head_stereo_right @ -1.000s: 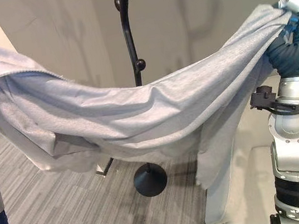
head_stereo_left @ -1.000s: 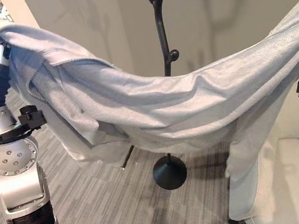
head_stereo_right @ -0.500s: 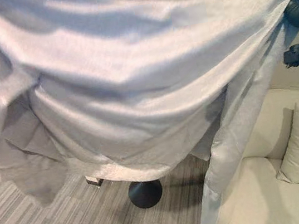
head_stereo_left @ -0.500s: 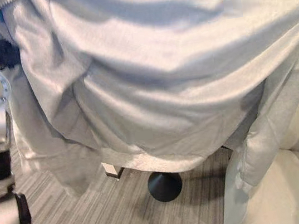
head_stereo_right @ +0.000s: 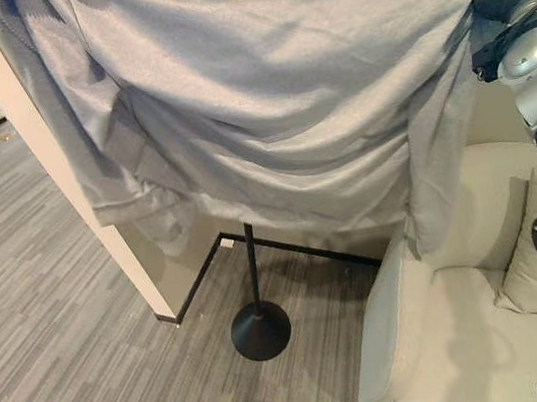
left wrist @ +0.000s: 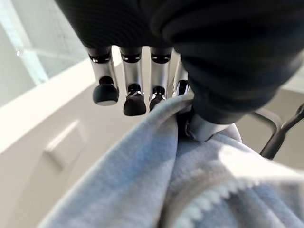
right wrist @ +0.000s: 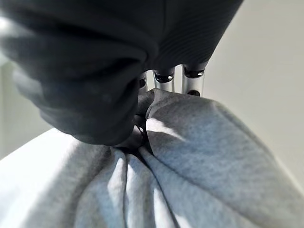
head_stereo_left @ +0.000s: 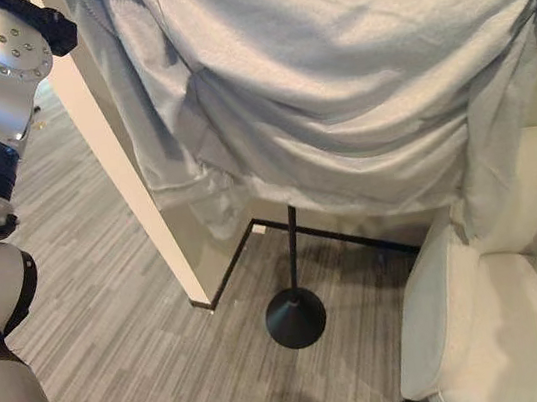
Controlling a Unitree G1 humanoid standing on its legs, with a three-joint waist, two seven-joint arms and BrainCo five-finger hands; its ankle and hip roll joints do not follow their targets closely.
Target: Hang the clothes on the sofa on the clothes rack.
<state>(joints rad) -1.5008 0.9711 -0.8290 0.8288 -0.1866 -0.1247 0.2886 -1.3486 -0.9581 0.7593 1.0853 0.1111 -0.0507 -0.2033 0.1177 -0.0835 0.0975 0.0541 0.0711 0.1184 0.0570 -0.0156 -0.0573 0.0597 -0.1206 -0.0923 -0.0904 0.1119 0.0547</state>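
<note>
Where it sagged low a second ago, the grey garment (head_stereo_left: 334,100) now hangs stretched high before the rack pole (head_stereo_left: 296,257), above the sofa (head_stereo_left: 490,330). The left hand (left wrist: 142,90) and right hand (right wrist: 166,78) each pinch an upper corner.

We see our left hand (left wrist: 142,90) from just behind its dark ribbed cover; its silver fingers (left wrist: 134,80) hang in a row, most dark tips free beside the light grey garment (left wrist: 156,180); the cloth is pinched against the thumb; a black rack arm (left wrist: 285,133) shows beside it, against a pale wall (left wrist: 52,142).
</note>
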